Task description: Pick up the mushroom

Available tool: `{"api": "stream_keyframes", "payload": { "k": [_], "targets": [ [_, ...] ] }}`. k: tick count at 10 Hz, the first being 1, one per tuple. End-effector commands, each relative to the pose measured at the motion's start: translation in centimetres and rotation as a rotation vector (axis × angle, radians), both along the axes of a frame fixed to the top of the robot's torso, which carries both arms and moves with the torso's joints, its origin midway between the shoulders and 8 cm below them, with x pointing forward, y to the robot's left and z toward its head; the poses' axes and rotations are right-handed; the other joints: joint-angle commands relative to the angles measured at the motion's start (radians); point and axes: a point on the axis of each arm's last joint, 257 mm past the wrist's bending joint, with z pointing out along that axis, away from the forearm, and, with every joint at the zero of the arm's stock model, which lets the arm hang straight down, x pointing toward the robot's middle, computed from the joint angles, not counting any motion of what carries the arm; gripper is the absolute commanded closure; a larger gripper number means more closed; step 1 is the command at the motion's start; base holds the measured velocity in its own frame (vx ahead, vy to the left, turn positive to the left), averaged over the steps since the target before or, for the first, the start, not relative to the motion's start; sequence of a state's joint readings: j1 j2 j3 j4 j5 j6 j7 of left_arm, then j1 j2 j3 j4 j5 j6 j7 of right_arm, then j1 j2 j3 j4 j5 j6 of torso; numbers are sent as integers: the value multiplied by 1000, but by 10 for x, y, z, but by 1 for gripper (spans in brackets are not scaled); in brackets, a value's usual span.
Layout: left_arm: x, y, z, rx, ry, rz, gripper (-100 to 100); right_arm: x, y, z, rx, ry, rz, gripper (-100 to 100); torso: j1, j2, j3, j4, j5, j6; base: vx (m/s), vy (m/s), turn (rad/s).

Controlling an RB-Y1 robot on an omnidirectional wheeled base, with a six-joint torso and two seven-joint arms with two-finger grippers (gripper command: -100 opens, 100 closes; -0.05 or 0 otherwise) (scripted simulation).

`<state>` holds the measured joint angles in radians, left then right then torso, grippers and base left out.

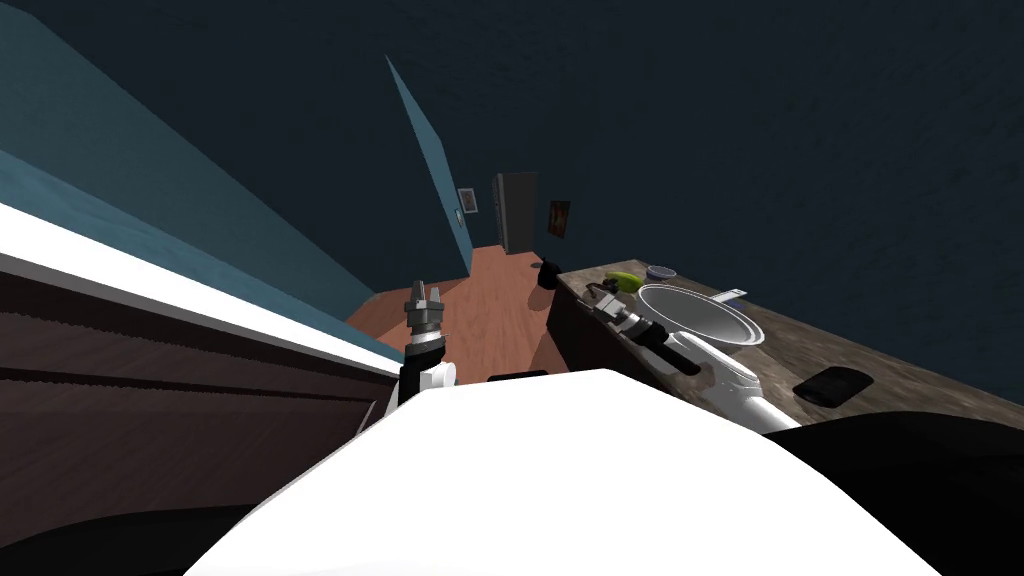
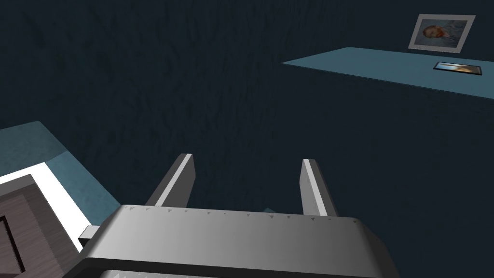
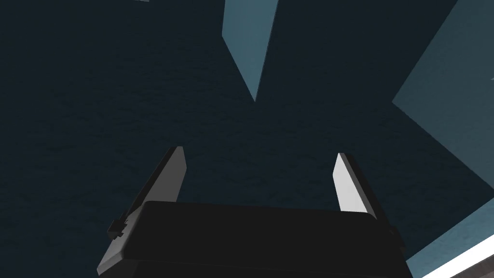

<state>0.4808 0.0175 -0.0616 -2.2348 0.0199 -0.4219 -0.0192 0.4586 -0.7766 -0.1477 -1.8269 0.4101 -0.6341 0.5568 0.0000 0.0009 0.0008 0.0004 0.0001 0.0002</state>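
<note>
- Mushroom: too small to tell apart, probably among the clutter at the counter's (image 1: 880, 352) far end, beyond the bowl (image 1: 700, 316).
- Right gripper (image 1: 598, 294) hovers there, fingers spread, empty.
- Left gripper (image 1: 422, 290) spread too, over the floor (image 1: 500, 300).
- Step: reaching. Next move calls for tipping the wrist down to find the mushroom.

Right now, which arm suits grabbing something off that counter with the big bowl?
Probably right. My right gripper, open, is at the edge of the counter beside the bowl; my left gripper, also open, hangs over the floor, apart from it. I cannot make out the mushroom.
</note>
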Motion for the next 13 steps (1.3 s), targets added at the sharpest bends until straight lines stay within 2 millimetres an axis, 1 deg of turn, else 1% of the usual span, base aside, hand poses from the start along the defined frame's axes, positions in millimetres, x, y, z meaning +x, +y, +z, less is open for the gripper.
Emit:
{"api": "stream_keyframes", "payload": {
  "k": [1,2,4,5,6,7,9,10,11,12,13],
  "targets": [
    [0,0,0,0,0,0,0,2,-17,-11,-95,24,-12,-100,0,0,0,0,0,0,-8,15,53],
    [0,0,0,0,0,0,0,2,-17,-11,-100,24,-10,-100,0,0,0,0,0,0,-6,11,30],
    [0,0,0,0,0,0,0,1,-48,-33,-248,72,-32,-100,0,-1,-1,0,0,0,10,12,80],
    [0,0,0,0,0,0,0,1,-50,-32,-266,76,-26,-100,-1,-2,-1,0,0,0,19,2,30],
    [0,0,0,0,0,0,0,-1,-68,-43,-340,105,-36,-100,-1,-2,-1,-1,0,0,29,-1,60],
    [0,0,0,0,0,0,0,-1,-69,-42,-346,105,-34,-100,-1,-3,-2,-1,0,0,25,-2,32],
    [0,0,0,0,0,0,0,-8,-106,-63,-487,168,-52,-100,-2,-4,-2,-1,0,0,59,-10,85],
    [0,0,0,0,0,0,0,-7,-107,-61,-500,169,-46,-100,-2,-6,-3,-1,-1,0,56,-15,35],
    [0,0,0,0,0,0,0,-12,-127,-70,-569,203,-53,-100,-2,-5,-3,-1,-1,0,59,-11,78],
    [0,0,0,0,0,0,0,-11,-127,-69,-574,203,-51,-100,-2,-5,-3,-1,-1,0,50,-16,25],
    [0,0,0,0,0,0,0,-17,-147,-76,-644,238,-54,-100,-2,-5,-3,-1,-1,0,61,-18,57]
  ]
}}
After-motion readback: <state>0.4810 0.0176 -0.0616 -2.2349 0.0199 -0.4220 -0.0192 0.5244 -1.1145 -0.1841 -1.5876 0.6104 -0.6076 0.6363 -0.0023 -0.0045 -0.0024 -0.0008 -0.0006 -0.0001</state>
